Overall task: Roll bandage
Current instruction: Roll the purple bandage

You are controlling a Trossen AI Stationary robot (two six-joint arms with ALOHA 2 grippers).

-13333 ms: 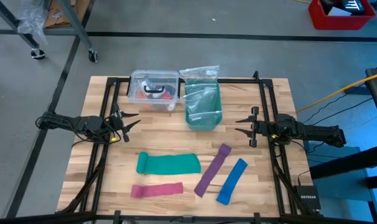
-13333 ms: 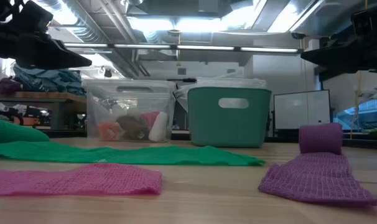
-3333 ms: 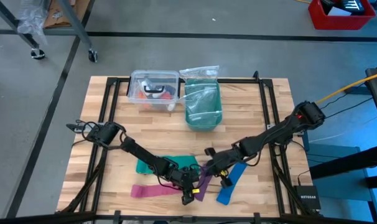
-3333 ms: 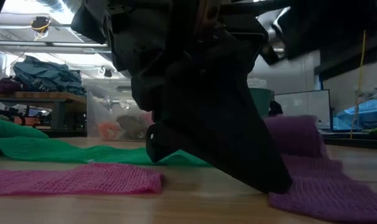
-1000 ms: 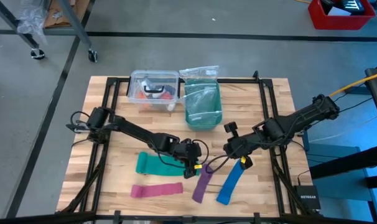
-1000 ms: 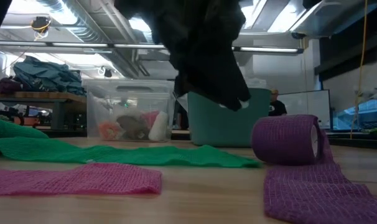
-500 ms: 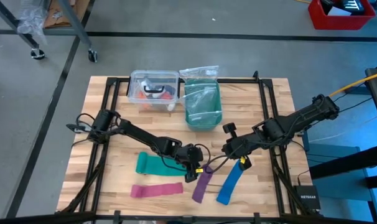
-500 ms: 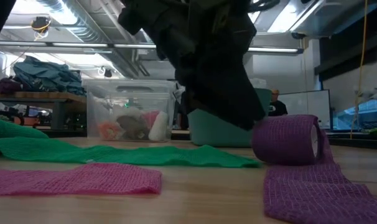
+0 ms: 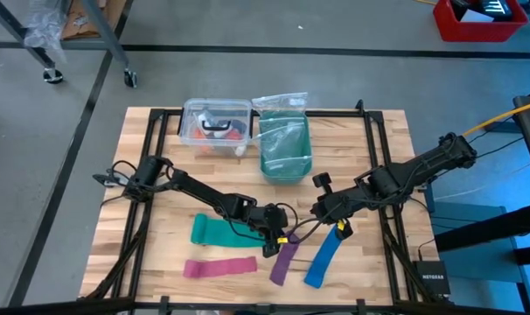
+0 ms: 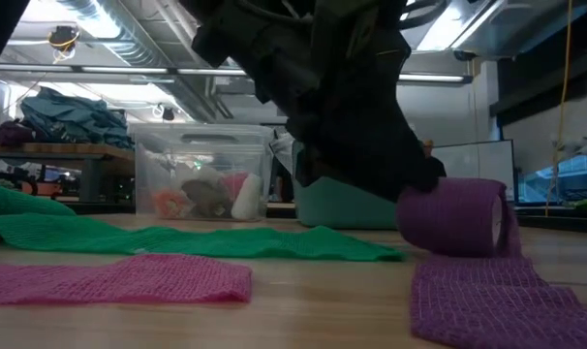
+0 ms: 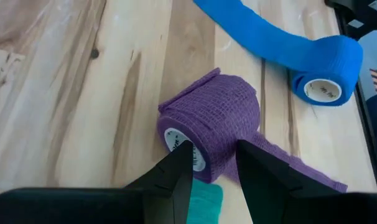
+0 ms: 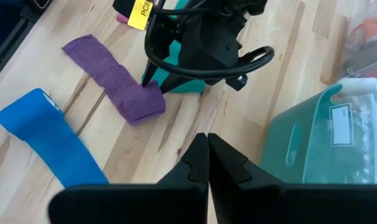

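Observation:
The purple bandage (image 9: 285, 260) lies near the table's front middle. Its far end is wound into a small roll (image 11: 216, 121) on the wood, and the loose strip (image 10: 497, 301) trails flat toward the near edge. My left gripper (image 11: 213, 149) is open and low over the roll, one finger toward each end of it. My right gripper (image 9: 319, 208) is shut and empty, a little to the right of the roll and farther back, above and behind the blue strip's flat far end (image 9: 338, 230). My left gripper comes at the roll slanting down from the table's left. One fingertip (image 11: 183, 152) is at the roll's end face with the white core (image 11: 175, 138); the other fingertip (image 11: 243, 149) is on its curved wall. The roll rests on the table. Whether the fingers pinch it, I cannot tell.
A blue strip (image 9: 322, 258) with a rolled end lies right of the purple one. A green strip (image 9: 221, 230) and a pink strip (image 9: 219, 267) lie to the left. A teal bin (image 9: 285, 144) and a clear box (image 9: 217, 122) stand at the far edge.
My left gripper has come down and a long way toward the table's right, onto the purple roll. In the low view it has dropped from the upper left until it meets the roll's top. My right gripper has risen a little and moved sideways.

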